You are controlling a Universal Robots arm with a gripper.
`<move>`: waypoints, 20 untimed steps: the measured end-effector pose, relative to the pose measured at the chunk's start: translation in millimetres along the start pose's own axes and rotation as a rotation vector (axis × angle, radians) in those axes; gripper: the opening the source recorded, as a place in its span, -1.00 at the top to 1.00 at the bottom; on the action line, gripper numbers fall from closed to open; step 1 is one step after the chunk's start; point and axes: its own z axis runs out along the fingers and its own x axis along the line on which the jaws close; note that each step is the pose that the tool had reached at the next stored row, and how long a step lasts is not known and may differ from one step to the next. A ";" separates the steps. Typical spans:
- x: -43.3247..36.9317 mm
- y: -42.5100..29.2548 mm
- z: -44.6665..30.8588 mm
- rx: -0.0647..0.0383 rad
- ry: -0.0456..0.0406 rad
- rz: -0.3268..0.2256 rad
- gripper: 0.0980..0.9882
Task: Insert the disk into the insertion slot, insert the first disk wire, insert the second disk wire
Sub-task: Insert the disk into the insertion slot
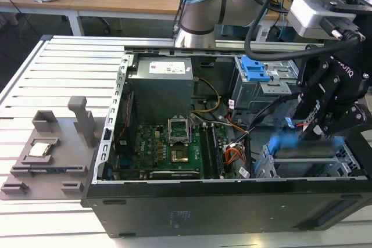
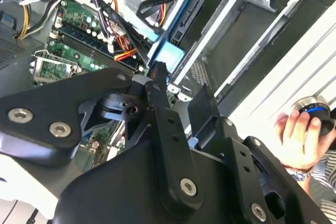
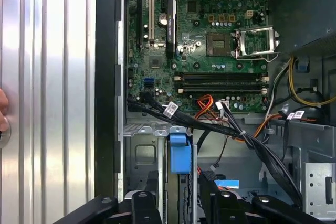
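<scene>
Releasing the disk (image 3: pixel 180 153), end effector (image 3: pixel 179 183) hovers at the insertion slot (image 1: pixel 305 166)

We see the disk (image 1: pixel 288 142) as a blurred slab at the exterior view's right: a flat silver hard drive framed by a bright blue plastic caddy. It lies level at the top of the insertion slot (image 1: pixel 264 165) — the rectangular bay of a silver perforated sheet-metal drive cage. How deep it sits, we cannot tell.

In the first wrist view we meet the disk (image 3: pixel 180 153) edge-on, with 1 blue caddy end between the slot's folded silver walls (image 3: pixel 140 153). In the second wrist view the caddy's pale blue end (image 2: pixel 169 56) shows just beside a perforated strip of the cage (image 2: pixel 197 72).
</scene>
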 end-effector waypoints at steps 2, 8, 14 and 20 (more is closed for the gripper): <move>0.0 0.0 0.0 0.000 0.0000 0.000 0.22; 0.0 0.0 0.1 0.000 0.0001 0.000 0.68; 0.0 0.0 0.3 0.000 0.0001 0.000 0.98; -2.4 -9.5 0.1 -0.003 0.0000 0.000 0.98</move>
